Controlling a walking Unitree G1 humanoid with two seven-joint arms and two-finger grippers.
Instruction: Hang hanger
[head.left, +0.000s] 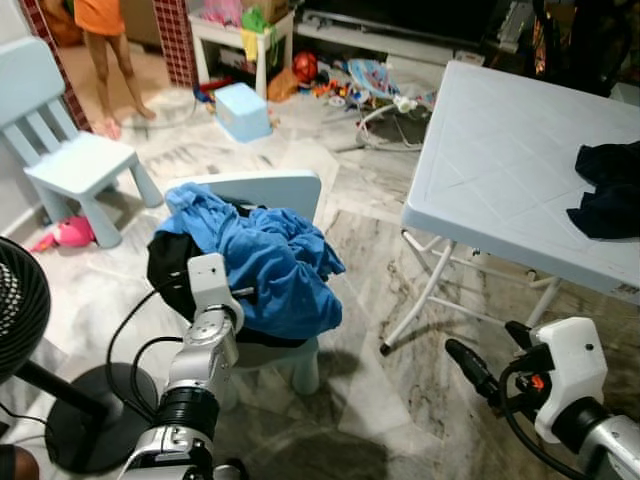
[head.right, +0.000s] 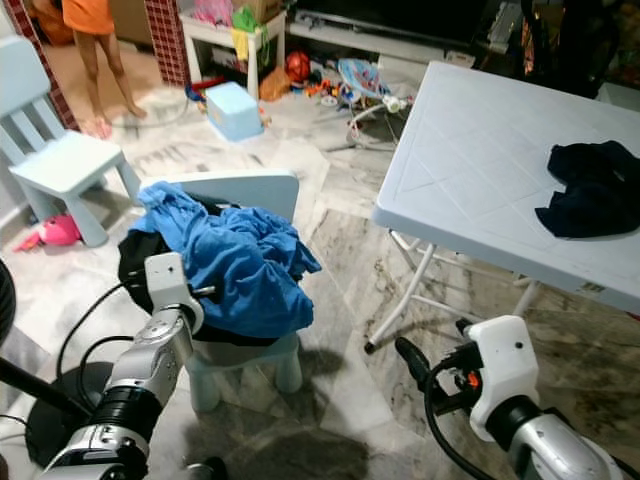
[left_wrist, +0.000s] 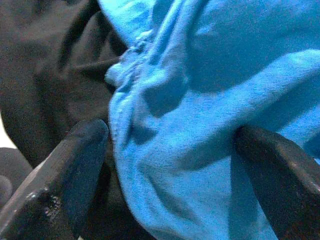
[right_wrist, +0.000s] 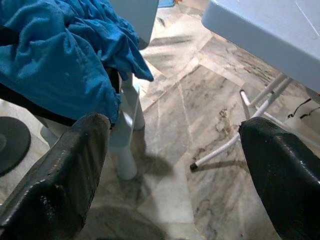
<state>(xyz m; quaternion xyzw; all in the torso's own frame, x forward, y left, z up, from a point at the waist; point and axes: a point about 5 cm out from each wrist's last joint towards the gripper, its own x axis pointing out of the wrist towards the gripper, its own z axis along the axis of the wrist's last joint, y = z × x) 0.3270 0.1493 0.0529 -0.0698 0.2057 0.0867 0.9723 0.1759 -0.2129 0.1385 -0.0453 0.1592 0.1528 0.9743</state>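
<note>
Laundry heaped on a small white child's chair (head.left: 262, 192) dominates the left eye view: a blue garment (head.left: 265, 262) lies over a black garment (head.left: 172, 268), and the left gripper (head.left: 238, 291) is at the pile's near edge, its wrist housing at seven o'clock from the blue cloth. No hanger can be made out; if one is in the pile, it is hidden by fabric, so its long axis cannot be told.

Right eye view: the right gripper (head.right: 432, 360) hangs over bare marble floor (head.right: 340, 370), at four o'clock from the chair and near the legs of the white folding table (head.right: 470, 170), where a dark garment (head.right: 590, 190) lies. The left arm is plainly nearer the pile.

Left wrist view: two black fingers (left_wrist: 75, 165) stand apart with blue cloth bulging between them, black cloth beside; contact cannot be confirmed.

Right wrist view: fingers (right_wrist: 65, 175) spread wide, nothing between them, chair and pile ahead at eleven o'clock.
</note>
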